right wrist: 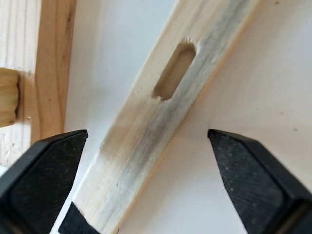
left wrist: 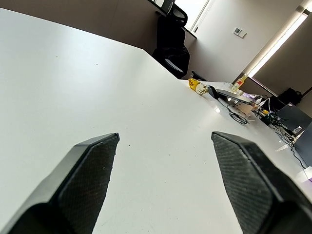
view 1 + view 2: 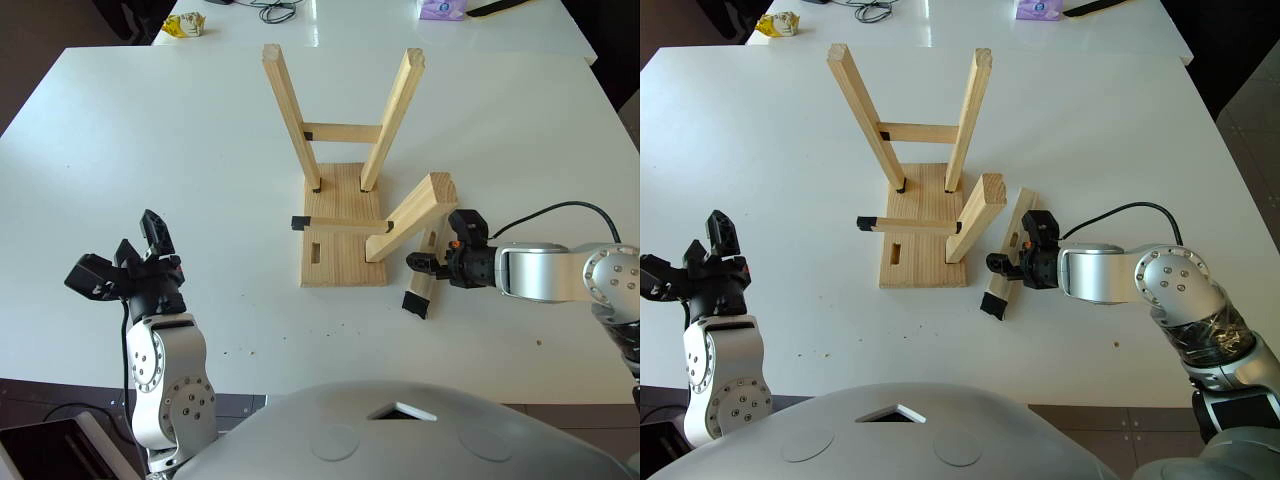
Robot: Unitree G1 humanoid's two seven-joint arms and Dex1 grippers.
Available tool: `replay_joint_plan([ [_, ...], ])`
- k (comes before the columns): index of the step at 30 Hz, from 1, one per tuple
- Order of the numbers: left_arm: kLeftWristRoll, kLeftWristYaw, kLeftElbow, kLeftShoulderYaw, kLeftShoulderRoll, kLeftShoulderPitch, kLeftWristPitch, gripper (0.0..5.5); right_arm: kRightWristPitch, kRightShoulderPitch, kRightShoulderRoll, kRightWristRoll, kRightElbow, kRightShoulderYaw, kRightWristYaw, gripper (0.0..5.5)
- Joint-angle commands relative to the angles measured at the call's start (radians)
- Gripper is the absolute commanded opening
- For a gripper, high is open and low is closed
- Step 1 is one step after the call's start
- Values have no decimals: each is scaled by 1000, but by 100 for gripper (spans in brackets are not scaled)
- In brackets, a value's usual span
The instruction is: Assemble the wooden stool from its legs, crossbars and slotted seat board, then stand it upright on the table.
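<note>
Right claw (image 1: pixel 146 135) gapes astride loose leg (image 1: pixel 146 127), seemingly just short of mortise (image 1: pixel 174 71).

Left arm's tucked in close, left gripper (image 3: pixel 116 250) pointing roughly level and away, jaws spread wide. Right arm's stretched inward from the side, right gripper (image 3: pixel 438 250) jaws parted too.

Flat on the white desk (image 3: pixel 150 160) lies a pale rectangular slotted wooden seat board (image 3: pixel 345 265), with one open slot near its left side. Standing in its far slots are two square pale wooden legs (image 3: pixel 292 115), splayed apart at the top and joined by a short wooden crossbar (image 3: pixel 342 132) with black ends. At the board's right edge a third wooden leg (image 3: pixel 412 215) leans tilted; from it a second crossbar (image 3: pixel 345 225) runs left across the board, its black tip free. Just right of the board, flat on the desk, a fourth wooden leg (image 3: pixel 1017 222) lies mortise up, black-capped at its near end.
</note>
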Motion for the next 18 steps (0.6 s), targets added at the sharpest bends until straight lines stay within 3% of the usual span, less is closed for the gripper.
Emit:
replay_joint_plan([
  [1, 2, 1, -18, -5, -19, 14, 13, 353, 18, -3, -60, 9, -15, 3, 6, 457],
  [18, 5, 6, -33, -9, -37, 5, 31, 353, 23, -48, -131, 9, -64, 69, 23, 457],
])
